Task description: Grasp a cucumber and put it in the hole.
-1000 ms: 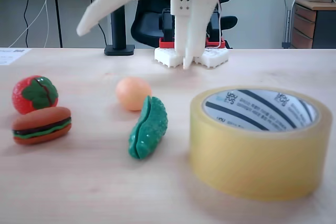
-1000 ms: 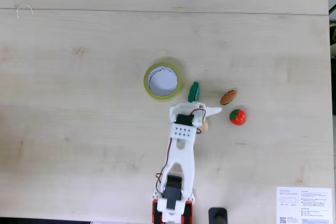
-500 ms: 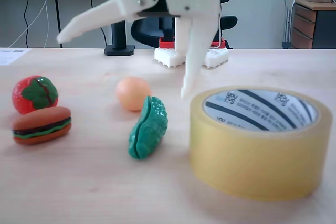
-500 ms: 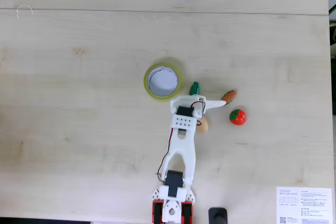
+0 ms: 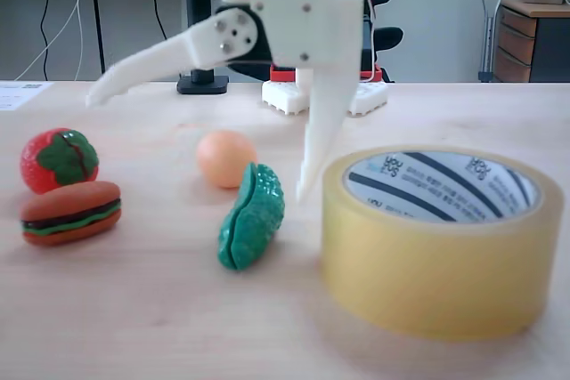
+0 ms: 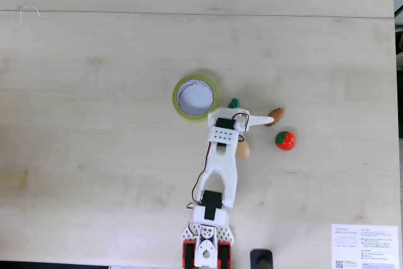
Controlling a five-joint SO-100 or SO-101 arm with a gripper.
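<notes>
We are seeing the gripper (image 5: 196, 144) hanging spread wide above the cucumber (image 5: 252, 216), fingers straddling it for a likely descent. The cucumber is lying on the table (image 5: 134, 309), just beside the tape roll's hole (image 5: 441, 186).

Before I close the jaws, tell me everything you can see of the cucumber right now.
The cucumber is a small, glossy teal-green toy, seemingly plastic, an elongated oval with bumpy skin and a lengthwise seam. It lies free on the wooden table, tilted on its side edge, one end pointing toward the orange ball just behind it; contact there is unclear. The tape roll sits to its right in the low fixed view, apart from it. The gripper hangs above it with jaws wide open, not touching. From above, the gripper hides most of it.
</notes>
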